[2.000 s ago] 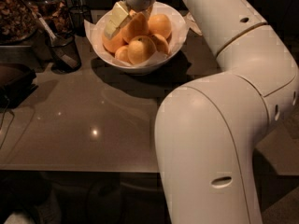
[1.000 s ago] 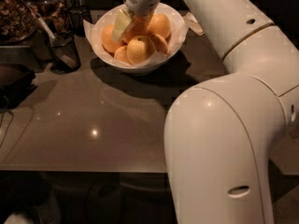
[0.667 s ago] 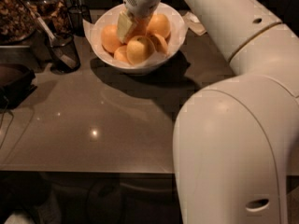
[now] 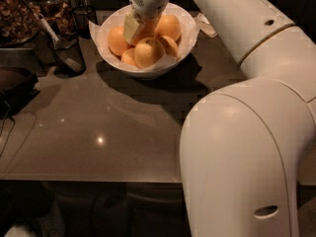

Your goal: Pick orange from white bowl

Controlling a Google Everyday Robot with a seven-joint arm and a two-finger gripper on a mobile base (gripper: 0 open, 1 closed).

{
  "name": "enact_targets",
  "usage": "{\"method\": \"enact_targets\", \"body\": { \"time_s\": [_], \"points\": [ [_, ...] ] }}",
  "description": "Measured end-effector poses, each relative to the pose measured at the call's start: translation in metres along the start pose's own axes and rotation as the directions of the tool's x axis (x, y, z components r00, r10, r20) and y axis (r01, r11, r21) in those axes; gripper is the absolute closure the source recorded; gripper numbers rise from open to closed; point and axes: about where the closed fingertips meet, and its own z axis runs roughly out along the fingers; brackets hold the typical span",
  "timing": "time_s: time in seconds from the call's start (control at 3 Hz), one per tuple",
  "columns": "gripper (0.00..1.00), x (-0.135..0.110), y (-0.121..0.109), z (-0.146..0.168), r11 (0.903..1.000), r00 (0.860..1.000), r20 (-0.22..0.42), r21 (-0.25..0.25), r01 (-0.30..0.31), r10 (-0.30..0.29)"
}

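Reaching down from the white arm (image 4: pixel 256 83), the gripper (image 4: pixel 139 31) sits low inside the white bowl (image 4: pixel 188 31), among the fruits. How wide it stands, I cannot tell. The orange (image 4: pixel 150 29) lies in the middle of the bowl, just beside the gripper, with other fruits around it. The bowl stands on a brown table (image 4: pixel 98 122), near a dark mesh cup (image 4: pixel 66 53).

A glossy brown table (image 4: pixel 74 112) reflects small light spots (image 4: pixel 100 140); dim floor (image 4: pixel 74 211) lies below. The gripper (image 4: pixel 136 29) hangs over its far end.
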Motion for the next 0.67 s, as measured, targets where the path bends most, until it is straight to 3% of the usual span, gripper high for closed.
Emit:
{"method": "enact_targets", "body": {
  "time_s": [0.67],
  "points": [
    [1.0, -0.0064, -0.002, -0.0179, 0.9974, 0.991, 0.131, -0.065, -0.031, 0.039]
  ]
}}
